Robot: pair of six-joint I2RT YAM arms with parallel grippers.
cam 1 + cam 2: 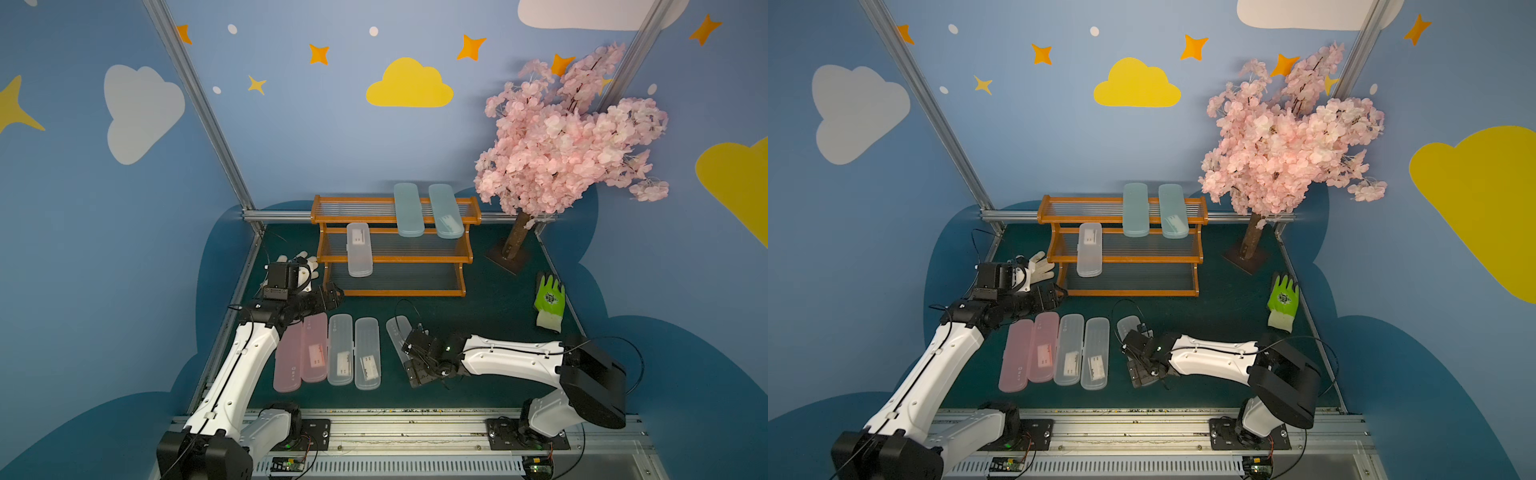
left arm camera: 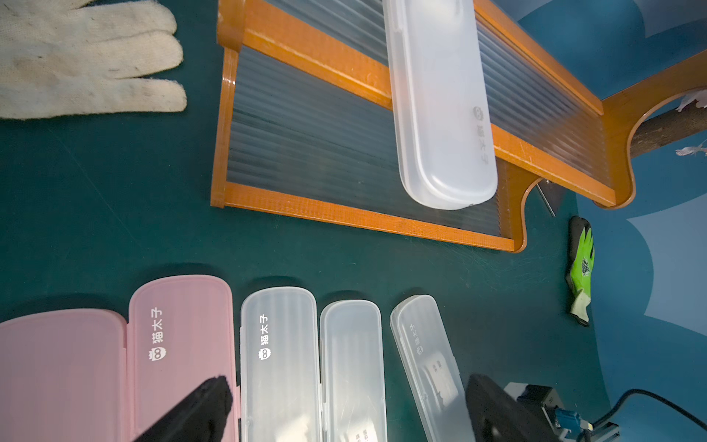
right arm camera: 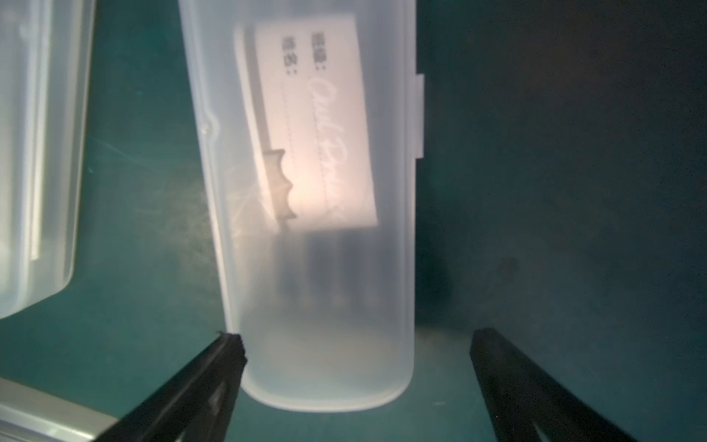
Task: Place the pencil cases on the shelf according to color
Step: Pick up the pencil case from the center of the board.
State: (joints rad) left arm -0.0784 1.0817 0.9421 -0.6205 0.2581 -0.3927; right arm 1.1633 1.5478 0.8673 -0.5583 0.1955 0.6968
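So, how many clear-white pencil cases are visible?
4. One case lies on the shelf's middle tier; two cases lie on the mat beside the pink cases; an angled case lies between the open right gripper's jaws.

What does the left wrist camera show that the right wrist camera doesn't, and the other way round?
Only the left wrist view shows the orange-brown wooden shelf with a clear-white plastic pencil case lying on it, two pink plastic pencil cases, a white knit glove and a green glove. Only the right wrist view shows the right pincer open, fingers either side of the rounded end of the slanted clear-white pencil case. Both show that slanted case, its clear-white neighbour and the green mat.
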